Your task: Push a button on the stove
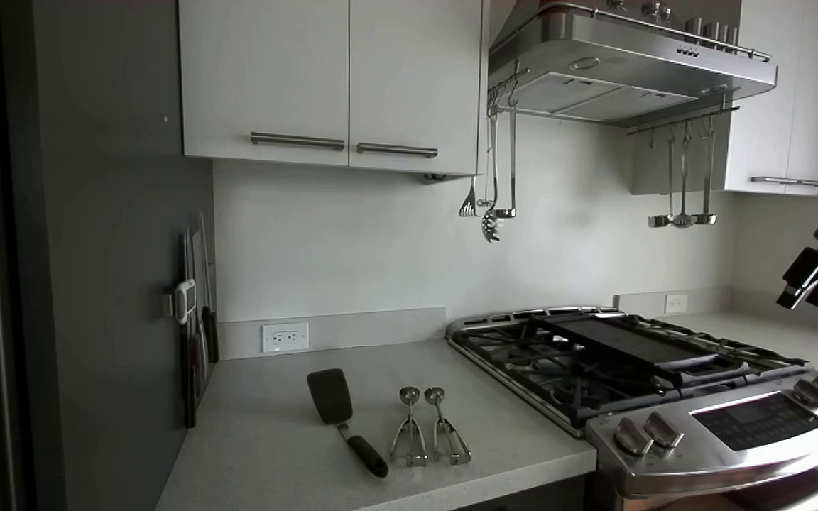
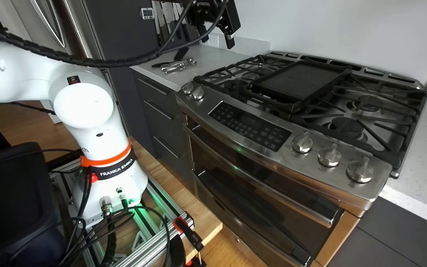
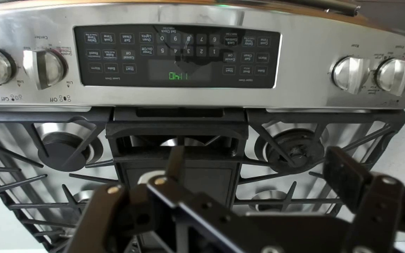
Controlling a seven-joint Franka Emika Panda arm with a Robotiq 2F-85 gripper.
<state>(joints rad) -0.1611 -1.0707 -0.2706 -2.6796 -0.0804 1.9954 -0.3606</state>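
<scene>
Pale speckled worktop point(image 1: 238, 426): run along both sides of the wide stainless-steel stove point(image 2: 284, 163); a black spatula point(image 1: 331, 397) and two silver metal scoops point(image 1: 410, 420) are laid towards its front edge.
Dark rectangular control strip point(image 3: 178, 56): set into the stove's steel front panel point(image 3: 308, 70), between the worktop's front corners; flat labelled buttons point(image 3: 111, 68) and lit green digits point(image 3: 178, 76) are shown.
Black two-fingered gripper point(image 2: 217, 38): held above the stove, fingers point(image 3: 345, 177) spread wide, nothing between them; no touch on the strip is shown.
Press done: none is shown; a place above the stove is held, with the strip in the wrist view.
Press left: by judgement, a button is to be chosen (none is named), the gripper moved out to the strip, perhaps narrowed, and one tip pressed down.
Strip edges: bounded at the ends by round silver knobs point(image 2: 330, 155), two on one side and three on the other, with plain steel between; behind, by black cast-iron grates point(image 3: 332, 116) and a flat black griddle point(image 2: 302, 81).
Moving room: lowering is judged safest over plain steel, since knobs or grates could be caught by spread fingers; lift seems limited by the steel hood point(image 1: 629, 71) overhead.
</scene>
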